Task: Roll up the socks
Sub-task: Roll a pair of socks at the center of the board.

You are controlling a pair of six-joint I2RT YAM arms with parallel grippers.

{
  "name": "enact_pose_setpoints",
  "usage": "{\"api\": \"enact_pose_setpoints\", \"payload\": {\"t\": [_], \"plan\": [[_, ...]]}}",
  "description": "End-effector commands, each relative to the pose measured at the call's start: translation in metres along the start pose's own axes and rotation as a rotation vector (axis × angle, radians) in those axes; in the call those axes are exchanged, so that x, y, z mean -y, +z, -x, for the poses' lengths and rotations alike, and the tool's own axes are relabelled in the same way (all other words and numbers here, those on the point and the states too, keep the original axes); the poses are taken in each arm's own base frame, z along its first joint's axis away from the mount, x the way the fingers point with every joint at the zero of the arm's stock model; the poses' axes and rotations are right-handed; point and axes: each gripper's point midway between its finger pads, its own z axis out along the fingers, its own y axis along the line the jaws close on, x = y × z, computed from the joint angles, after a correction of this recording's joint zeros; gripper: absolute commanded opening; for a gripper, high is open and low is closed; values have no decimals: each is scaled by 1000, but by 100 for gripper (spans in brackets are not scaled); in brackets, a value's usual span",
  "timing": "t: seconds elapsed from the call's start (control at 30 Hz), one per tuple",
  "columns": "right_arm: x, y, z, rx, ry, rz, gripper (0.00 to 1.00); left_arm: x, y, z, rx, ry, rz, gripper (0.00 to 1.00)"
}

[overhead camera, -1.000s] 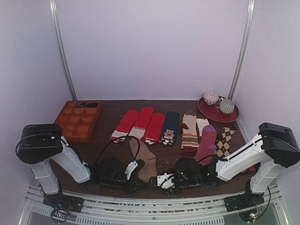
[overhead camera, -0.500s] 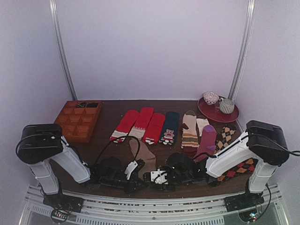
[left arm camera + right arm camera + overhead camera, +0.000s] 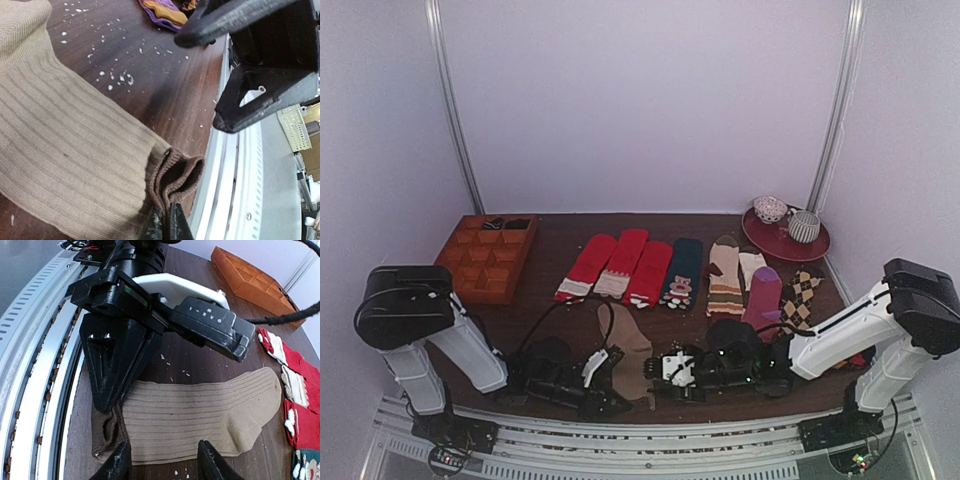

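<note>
By the look of it the rolling has barely begun: the tan socks [image 3: 200, 412] lie flat at full length on the desk [image 3: 150, 75] by its near edge, with only the darker cuff bunched up. The left pincer [image 3: 164, 222] is pressed together on that cuff. The right pincer [image 3: 162, 462] hangs spread over the leg close by, holding nothing.
</note>
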Motion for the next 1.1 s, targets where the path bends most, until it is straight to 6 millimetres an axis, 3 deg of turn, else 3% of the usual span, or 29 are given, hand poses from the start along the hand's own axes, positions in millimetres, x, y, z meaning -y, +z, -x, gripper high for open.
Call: {"api": "enact_pose_setpoints", "payload": {"t": [0.0,0.27,0.47,0.63,0.87,1.07], "plan": [[-17,7,1,-9,-94,53,44,-51,-38,-142,-496,-310,232,0],[-57,11,1,-28,-145,168,41,-59,-41,-152,-543,-319,272,0],[-74,3,4,-39,-177,197,40,-62,-41,-156,-553,-333,287,0],[-75,12,-8,-97,-205,204,39,-63,-41,-157,-556,-331,288,0],[-62,24,-12,-114,-225,131,38,-63,-41,-156,-553,-327,288,0],[-55,30,-32,-181,-190,113,38,-62,-41,-155,-548,-325,285,0]]}}
